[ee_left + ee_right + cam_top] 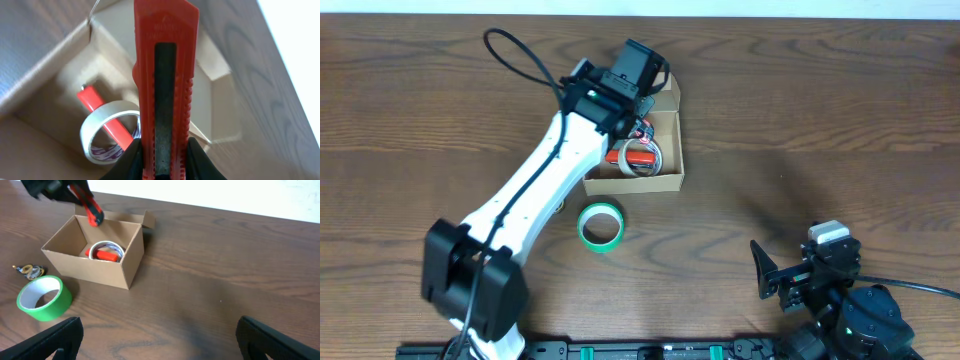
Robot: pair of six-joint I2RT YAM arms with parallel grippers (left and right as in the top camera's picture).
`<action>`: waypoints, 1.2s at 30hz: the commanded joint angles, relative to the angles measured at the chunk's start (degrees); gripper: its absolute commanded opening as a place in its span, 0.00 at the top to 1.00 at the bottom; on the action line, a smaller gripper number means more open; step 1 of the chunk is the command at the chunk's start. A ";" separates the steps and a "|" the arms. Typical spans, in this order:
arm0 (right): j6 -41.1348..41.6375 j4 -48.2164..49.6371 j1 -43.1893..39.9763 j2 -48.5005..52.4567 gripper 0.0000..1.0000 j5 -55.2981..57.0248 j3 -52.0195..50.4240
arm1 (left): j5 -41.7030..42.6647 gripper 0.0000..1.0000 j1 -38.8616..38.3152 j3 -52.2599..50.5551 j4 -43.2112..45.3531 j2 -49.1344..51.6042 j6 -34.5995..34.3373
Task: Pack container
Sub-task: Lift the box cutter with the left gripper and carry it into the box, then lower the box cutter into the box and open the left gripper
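Container (87,266) count is one: a single tan cardboard box on the wooden table (800,100), left of the table's middle. Its open top faces up, and its lid flap is folded back at the far edge. Seen from overhead, its long axis runs roughly left to right across the table, slightly skewed. There are two tape rolls. A whitish roll (109,108) lies tilted in the box, and a green roll (50,305) lies flat on the table just beside the box's near wall, not touching it. There are also two red things. A red stick-shaped item (92,100) lies slantwise in the box and passes through the whitish roll. A red utility knife (165,75) is clamped by its end in the left gripper (165,167) and hangs over the box's open top, its long body pointing down into it. The right gripper (162,342) holds nothing. Its fingers are spread wide, and it sits well apart from the box. One small metal trinket (29,270) lies near the green roll.
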 commanded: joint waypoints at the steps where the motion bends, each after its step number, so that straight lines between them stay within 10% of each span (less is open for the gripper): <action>1: 0.63 -0.09 0.35 -0.35 0.01 0.55 -0.04 | -1.27 0.77 -0.72 0.94 0.00 3.10 -12.87; 32: 0.63 -0.09 0.33 -0.35 0.01 0.55 -0.04 | 2.14 0.73 -1.11 0.94 9.88 14.40 -32.87; 36: 0.63 -0.09 0.35 -0.35 0.01 0.55 -0.04 | 2.16 0.57 -1.11 0.94 9.84 14.40 -32.81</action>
